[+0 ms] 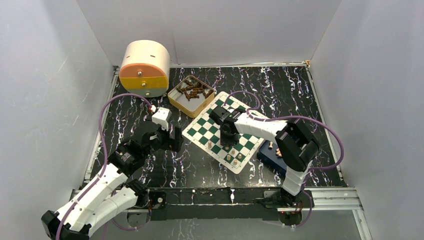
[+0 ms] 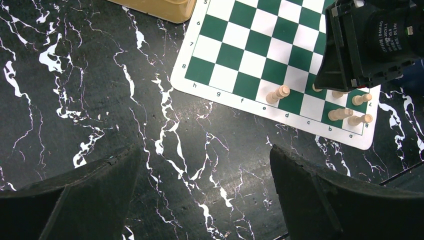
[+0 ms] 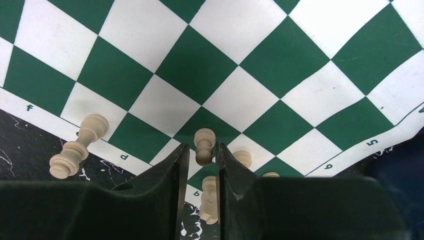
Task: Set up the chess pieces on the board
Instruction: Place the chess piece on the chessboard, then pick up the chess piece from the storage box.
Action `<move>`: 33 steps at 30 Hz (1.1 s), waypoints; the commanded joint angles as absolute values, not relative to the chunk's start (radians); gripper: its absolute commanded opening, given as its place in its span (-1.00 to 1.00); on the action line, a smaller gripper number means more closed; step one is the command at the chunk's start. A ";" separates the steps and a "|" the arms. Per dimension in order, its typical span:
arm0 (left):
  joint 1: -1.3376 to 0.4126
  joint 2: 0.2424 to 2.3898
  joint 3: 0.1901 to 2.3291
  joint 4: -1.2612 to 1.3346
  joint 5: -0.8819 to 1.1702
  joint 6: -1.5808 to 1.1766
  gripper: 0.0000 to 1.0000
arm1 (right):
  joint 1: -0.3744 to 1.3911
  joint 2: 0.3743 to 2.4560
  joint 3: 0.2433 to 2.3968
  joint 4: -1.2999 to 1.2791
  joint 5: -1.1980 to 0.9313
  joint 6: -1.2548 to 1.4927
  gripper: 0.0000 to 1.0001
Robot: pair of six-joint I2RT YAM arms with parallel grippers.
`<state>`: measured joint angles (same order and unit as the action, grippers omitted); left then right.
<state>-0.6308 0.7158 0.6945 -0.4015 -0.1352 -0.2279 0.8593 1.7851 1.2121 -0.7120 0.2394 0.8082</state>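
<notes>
While the left gripper (image 2: 205, 167) hangs wide open over the marbled table (image 2: 75, 100) left of the board (image 2: 240, 45), the right gripper (image 3: 201, 150) stands low over the board's near edge. Its jaws are slightly parted around an upright pawn (image 3: 204, 139), with other chess pieces (image 2: 345, 114) close by.

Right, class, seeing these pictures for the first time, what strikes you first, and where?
The right gripper straddles a pale piece standing near the green-and-white board's near corner, among a few others. Back left of the board, a yellow tin holds dark pieces. The left gripper hangs wide open over marbled table.
</notes>
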 commanded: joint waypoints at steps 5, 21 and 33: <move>-0.634 0.698 0.698 -0.407 -0.152 -0.224 0.96 | 0.861 1.765 1.232 -0.720 0.264 0.816 -0.18; -0.633 0.695 0.698 -0.408 -0.149 -0.224 0.96 | 0.757 1.586 1.299 -0.848 0.357 0.732 -0.12; -0.633 0.706 0.700 -0.407 -0.146 -0.226 0.96 | 0.524 1.318 1.170 -0.894 0.366 0.697 -0.23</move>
<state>-0.6308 0.7113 0.6945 -0.4049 -0.1383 -0.2279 0.5842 1.3926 1.2121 -0.8486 0.3424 0.7151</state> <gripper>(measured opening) 0.979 0.392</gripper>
